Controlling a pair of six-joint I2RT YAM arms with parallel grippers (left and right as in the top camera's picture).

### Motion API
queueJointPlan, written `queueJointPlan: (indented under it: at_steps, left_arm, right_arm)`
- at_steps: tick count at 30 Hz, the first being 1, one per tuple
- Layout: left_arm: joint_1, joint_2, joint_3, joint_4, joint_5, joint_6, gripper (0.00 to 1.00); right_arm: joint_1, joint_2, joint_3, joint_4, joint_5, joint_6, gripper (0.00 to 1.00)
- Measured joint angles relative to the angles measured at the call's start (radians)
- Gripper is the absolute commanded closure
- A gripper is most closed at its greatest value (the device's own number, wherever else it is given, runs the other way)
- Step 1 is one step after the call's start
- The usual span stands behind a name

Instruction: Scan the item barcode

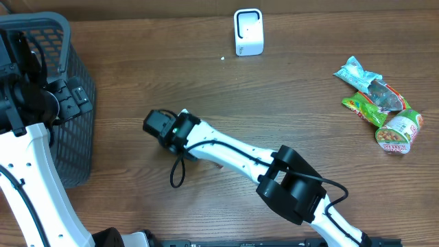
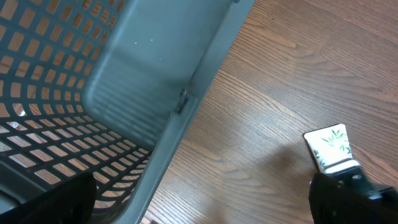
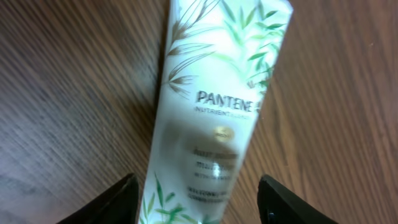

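The item is a white Pantene tube [image 3: 214, 106] with green leaf print, lying flat on the wooden table. My right gripper [image 3: 198, 193] stands open over its lower part, one black finger on each side, and the right one is clearly clear of it. In the overhead view the right gripper [image 1: 159, 127] reaches left of centre and hides the tube. The white barcode scanner [image 1: 248, 31] stands at the table's far edge. My left gripper [image 2: 199, 214] is open above the basket's rim, and the tube's end [image 2: 329, 148] shows above its right finger.
A grey mesh basket [image 1: 72, 75] stands at the left edge, its rim [image 2: 186, 106] running between the left fingers. Green and blue snack packets [image 1: 374, 103] and a small cup [image 1: 398, 130] lie at the right.
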Motion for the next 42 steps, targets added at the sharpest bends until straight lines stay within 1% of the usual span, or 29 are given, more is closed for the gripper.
queueJointPlan:
  at_steps: [5,14,17,18,19,20,25,30,32,34,37,38,39,42]
  left_arm:
    - [0.0,0.0,0.0,0.0,0.0,0.0,0.0]
    - [0.0,0.0,0.0,0.0,0.0,0.0,0.0]
    - [0.0,0.0,0.0,0.0,0.0,0.0,0.0]
    - [0.0,0.0,0.0,0.0,0.0,0.0,0.0]
    - [0.0,0.0,0.0,0.0,0.0,0.0,0.0]
    - [0.0,0.0,0.0,0.0,0.0,0.0,0.0]
    - [0.0,0.0,0.0,0.0,0.0,0.0,0.0]
    - [0.0,0.0,0.0,0.0,0.0,0.0,0.0]
    - [0.0,0.0,0.0,0.0,0.0,0.0,0.0]
    - [0.0,0.0,0.0,0.0,0.0,0.0,0.0]
    - [0.0,0.0,0.0,0.0,0.0,0.0,0.0]
    - [0.0,0.0,0.0,0.0,0.0,0.0,0.0]
    - [0.0,0.0,0.0,0.0,0.0,0.0,0.0]
    - [0.0,0.0,0.0,0.0,0.0,0.0,0.0]
  right_arm:
    - [0.001,0.0,-0.074,0.024,0.035,0.004,0.4]
    - [-0.005,0.0,-0.092,0.056,0.056,0.011,0.41]
    - [-0.018,0.0,-0.115,0.079,0.056,0.011,0.45]
    - [-0.024,0.0,-0.123,0.085,0.056,0.013,0.48]
    - [-0.032,0.0,-0.132,0.088,0.056,0.012,0.57]
    - [-0.042,0.0,-0.137,0.089,0.058,0.013,0.61]
    - [-0.085,0.0,-0.14,0.087,0.074,0.015,0.62]
    - [-0.096,0.0,-0.142,0.082,0.086,0.022,0.64]
    - [-0.096,0.0,-0.141,0.061,0.088,0.024,0.65]
    - [-0.096,0.0,-0.123,0.003,0.071,0.028,0.67]
    - [-0.101,0.002,-0.077,-0.075,-0.003,0.027,0.75]
    - [-0.102,0.002,-0.062,-0.085,-0.028,0.026,0.82]
    - [-0.105,0.002,-0.043,-0.099,-0.055,0.022,0.85]
    - [-0.121,0.002,0.016,-0.14,-0.153,0.015,0.87]
